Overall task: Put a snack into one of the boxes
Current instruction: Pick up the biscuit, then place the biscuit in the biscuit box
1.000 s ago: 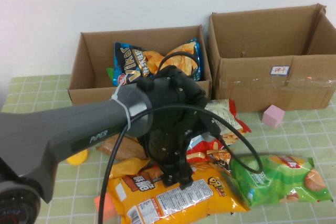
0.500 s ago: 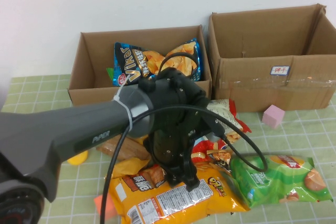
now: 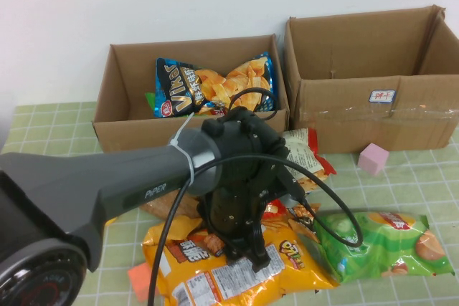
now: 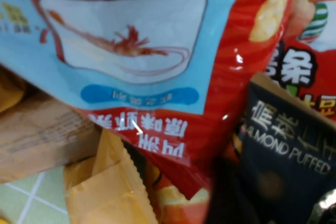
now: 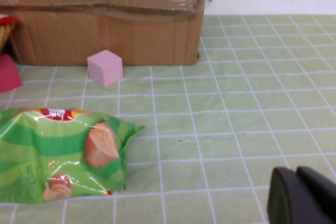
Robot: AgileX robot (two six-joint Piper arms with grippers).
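Note:
A pile of snack bags lies in front of two cardboard boxes. My left gripper (image 3: 249, 252) is down in the pile, on a large orange bag (image 3: 208, 274). The left wrist view is filled by a red and light-blue shrimp-chip bag (image 4: 157, 66), a dark almond-puff bag (image 4: 286, 145) and an orange bag (image 4: 113, 192). The left box (image 3: 118, 130) holds a blue chip bag (image 3: 215, 84). The right box (image 3: 373, 116) looks empty. My right gripper (image 5: 302, 198) is shut and empty, high over the bare mat, out of the high view.
A green snack bag (image 3: 380, 245) lies right of the pile and shows in the right wrist view (image 5: 58, 153). A pink cube (image 3: 374, 158) sits before the right box, also in the right wrist view (image 5: 105, 67). An orange block (image 3: 140, 281) lies at the front left.
My left arm has come down and slightly right into the pile. The orange bag under it has shifted and crumpled. The blue bag in the left box shows more fully.

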